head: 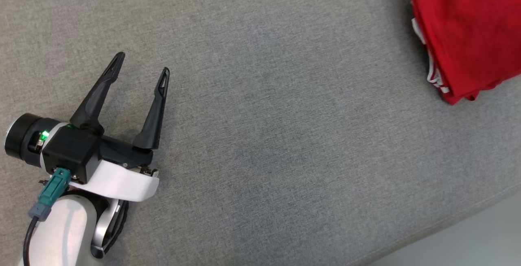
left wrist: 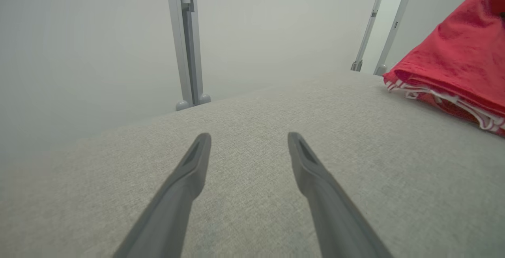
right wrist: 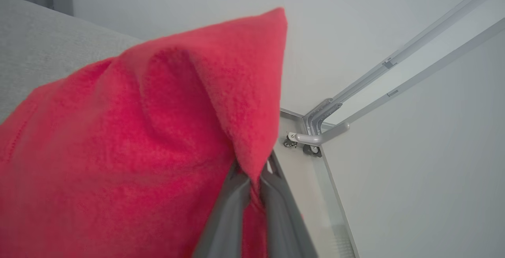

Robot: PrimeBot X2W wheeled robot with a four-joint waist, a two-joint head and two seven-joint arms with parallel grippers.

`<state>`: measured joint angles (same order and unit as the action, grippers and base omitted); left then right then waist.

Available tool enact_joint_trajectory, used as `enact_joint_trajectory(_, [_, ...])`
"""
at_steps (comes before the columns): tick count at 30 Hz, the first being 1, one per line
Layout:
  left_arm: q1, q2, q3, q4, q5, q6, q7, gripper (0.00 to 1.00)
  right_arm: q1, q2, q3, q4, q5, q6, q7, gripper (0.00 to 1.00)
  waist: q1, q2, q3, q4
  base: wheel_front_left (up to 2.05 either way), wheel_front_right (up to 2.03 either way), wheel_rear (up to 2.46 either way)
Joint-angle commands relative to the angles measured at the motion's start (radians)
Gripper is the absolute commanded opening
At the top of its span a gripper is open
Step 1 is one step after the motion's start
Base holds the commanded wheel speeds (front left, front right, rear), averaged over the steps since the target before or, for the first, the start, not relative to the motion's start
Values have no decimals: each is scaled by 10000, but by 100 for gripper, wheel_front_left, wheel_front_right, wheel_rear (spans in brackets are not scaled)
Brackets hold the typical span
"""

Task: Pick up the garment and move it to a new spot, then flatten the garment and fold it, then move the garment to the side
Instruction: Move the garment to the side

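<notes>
Two hands are at work, placed very differently. At the far left, the left hand (head: 142, 62) hangs low over the grey surface (head: 285, 115) with its fingers spread wide and nothing between them. Bare surface stretches ahead of it and across the whole middle.

Further right, the red garment (head: 468, 26) lies at the surface's far right, well apart from the left hand. It is a folded bundle, with white-striped hems (head: 433, 77) stacked along the side facing that hand. What shows of it seems to run lengthwise away from the robot, slightly slanted, though the head view cuts off its right part.

In the right wrist view, the right hand (right wrist: 254, 177) is pinched together on a raised peak of the garment (right wrist: 138, 139), so the right arm is the nearer one and has the hold. I judge the move to the side is the step in hand.

Room is tight there. The surface's front edge runs not far from the garment, with pale floor (head: 468, 237) beyond, and metal frame rails (right wrist: 355, 92) stand close by.
</notes>
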<state>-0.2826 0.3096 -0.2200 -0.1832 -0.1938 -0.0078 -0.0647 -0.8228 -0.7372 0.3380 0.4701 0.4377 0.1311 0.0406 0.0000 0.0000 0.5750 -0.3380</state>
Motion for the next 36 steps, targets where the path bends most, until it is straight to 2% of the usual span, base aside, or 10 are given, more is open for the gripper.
enact_joint_trajectory(1, [-244,116,18,-27,47,-36,2,100,-382,130,-95,480,-123,-6,-422,45,0,0,152,63,0,0,0])
enact_joint_trajectory(2, [-260,143,19,-23,51,-45,11,100,-471,219,-179,827,-215,-4,-519,100,0,0,194,76,0,0,0])
enact_joint_trajectory(10, [-392,193,75,59,4,37,-52,100,-717,896,-504,2414,-523,-6,-1480,100,0,0,219,171,0,0,0])
enact_joint_trajectory(16, [-173,12,153,347,-223,196,-351,100,-188,1583,-1600,2524,-99,-4,-2739,100,0,0,-284,375,0,0,0])
enact_joint_trajectory(20, [43,-144,339,539,-396,395,-703,100,594,2254,-2556,1635,-200,-4,-3018,100,0,0,-844,520,0,0,0])
enact_joint_trajectory(27, [614,-432,681,776,-748,825,-1119,100,2721,4007,-4143,-1457,-1241,-4,-3066,100,0,0,-1905,1015,0,0,0])
enact_joint_trajectory(34, [1198,-839,1019,1007,-1076,1233,-1545,100,4813,5867,-4497,-4001,-2307,-4,-2486,100,0,0,-2892,1839,0,0,0])
enact_joint_trajectory(36, [1403,-871,1133,1107,-1140,1336,-1630,100,5283,6210,-4355,-4574,-2458,-3,-2260,100,0,0,-3149,2044,0,0,0])
